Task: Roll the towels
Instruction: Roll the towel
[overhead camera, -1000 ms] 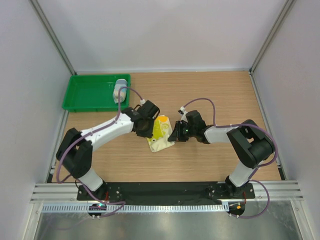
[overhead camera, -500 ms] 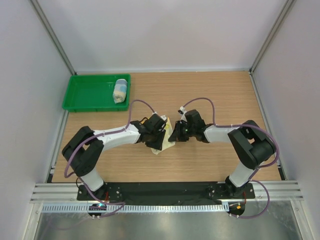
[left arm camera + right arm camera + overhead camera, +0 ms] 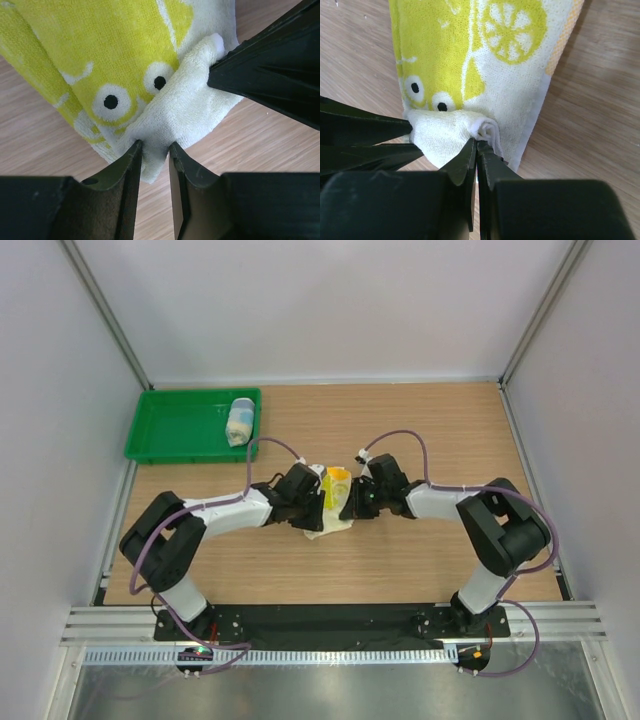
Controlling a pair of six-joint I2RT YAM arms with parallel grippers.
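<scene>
Checking the yellow-green towel (image 3: 336, 483): where is it, and how far rolled? (K.)

Mid-table (image 3: 430, 420), about halfway between the left and right edges. Its near end is turned over into one short fold, white side out. The rest lies flat toward the far edge, with the lemon print and orange edging showing. Roll barely started. (M.)

Grippers? (K.)

Both at that folded near end. The left gripper (image 3: 152, 150) has its fingers a little apart with the fold's lip between them, cloth touching both, but not yet a pinch on the towel. The right gripper (image 3: 477, 144) has its fingers pressed together, tips against the other end of the fold. Cannot tell whether any cloth is caught between them. (M.)

And the blue towel (image 3: 240, 421)? (K.)

Already a tight roll, lying inside the green tray (image 3: 170, 430) at its right end. The tray sits in the far left corner of the table. That one reads as finished. (M.)

So what remains? (K.)

My judgement: one towel done, one just begun. Most of the yellow-green length has yet to be turned over itself toward the far edge. Whether it then goes into the tray, the task does not say. (M.)
</scene>
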